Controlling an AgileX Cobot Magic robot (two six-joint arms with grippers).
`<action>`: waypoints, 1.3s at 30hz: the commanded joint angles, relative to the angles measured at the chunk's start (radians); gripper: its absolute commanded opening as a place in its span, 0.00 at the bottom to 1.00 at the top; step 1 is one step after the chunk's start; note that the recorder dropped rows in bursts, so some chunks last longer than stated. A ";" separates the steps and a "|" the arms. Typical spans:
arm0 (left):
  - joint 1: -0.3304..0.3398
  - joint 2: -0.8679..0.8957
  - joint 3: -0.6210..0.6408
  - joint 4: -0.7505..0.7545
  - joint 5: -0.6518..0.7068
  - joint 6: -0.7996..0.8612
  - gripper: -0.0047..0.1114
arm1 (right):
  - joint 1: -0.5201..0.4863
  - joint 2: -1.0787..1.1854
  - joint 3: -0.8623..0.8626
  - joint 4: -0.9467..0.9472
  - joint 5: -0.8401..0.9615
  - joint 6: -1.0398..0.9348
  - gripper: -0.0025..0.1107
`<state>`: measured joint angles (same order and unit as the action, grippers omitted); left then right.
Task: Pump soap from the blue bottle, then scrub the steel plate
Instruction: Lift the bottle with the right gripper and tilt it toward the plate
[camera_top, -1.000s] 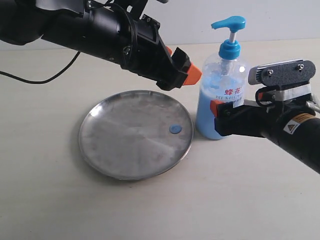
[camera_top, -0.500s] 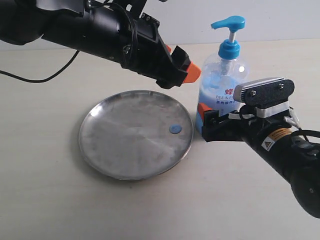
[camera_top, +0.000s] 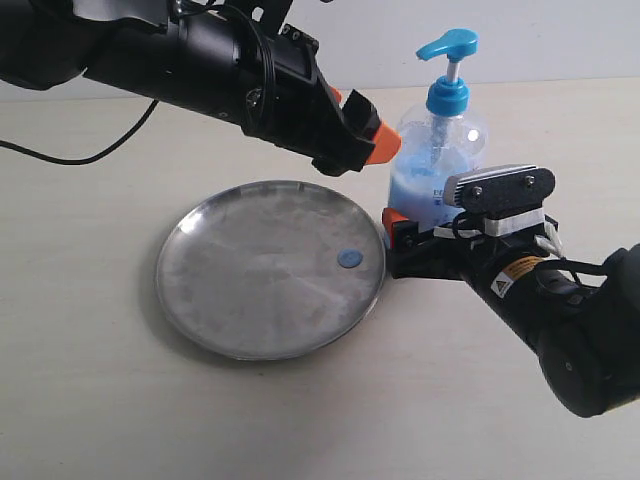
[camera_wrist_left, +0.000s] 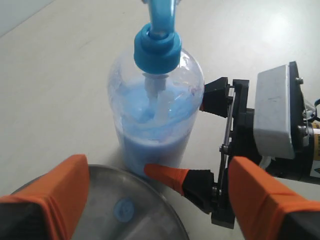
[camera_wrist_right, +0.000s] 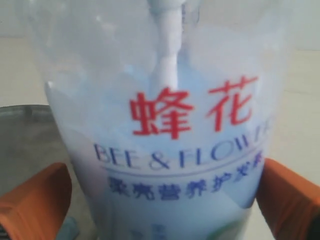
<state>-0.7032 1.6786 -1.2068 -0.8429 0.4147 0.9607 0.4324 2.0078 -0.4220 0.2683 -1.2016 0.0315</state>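
Two end effectors work here, and both are open. The right end effector has its orange fingers spread on either side of the lower body of the blue bottle. The right wrist view does not show whether they press the plastic yet. The left end effector hangs with its jaws apart over the far rim of the steel plate, beside the bottle's shoulder and below the pump head.

The step in hand looks like bracing the bottle for a pump. To do it well, the right fingers should close gently and low, since clear plastic will likely flex and the bottle seems to lean a little. The left then needs to rise above the pump head and press straight down, keeping the spout aimed over the plate.

Counted: one bottle, standing on the desk just beside the plate's right edge; one plate; one small round blue patch lying inside the plate near that edge; nothing to scrub with shows in any view
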 joint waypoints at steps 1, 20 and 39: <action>-0.003 -0.009 -0.005 0.000 -0.003 0.001 0.69 | 0.003 0.005 -0.035 -0.025 -0.019 -0.003 0.86; -0.003 -0.009 -0.005 -0.001 -0.002 0.001 0.69 | -0.066 0.005 -0.024 -0.193 -0.019 -0.063 0.82; -0.003 -0.009 -0.005 -0.001 0.003 0.001 0.69 | -0.353 0.005 -0.096 -0.747 0.000 0.059 0.82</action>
<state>-0.7032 1.6786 -1.2068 -0.8392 0.4147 0.9607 0.0970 2.0132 -0.5049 -0.4237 -1.2038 0.0916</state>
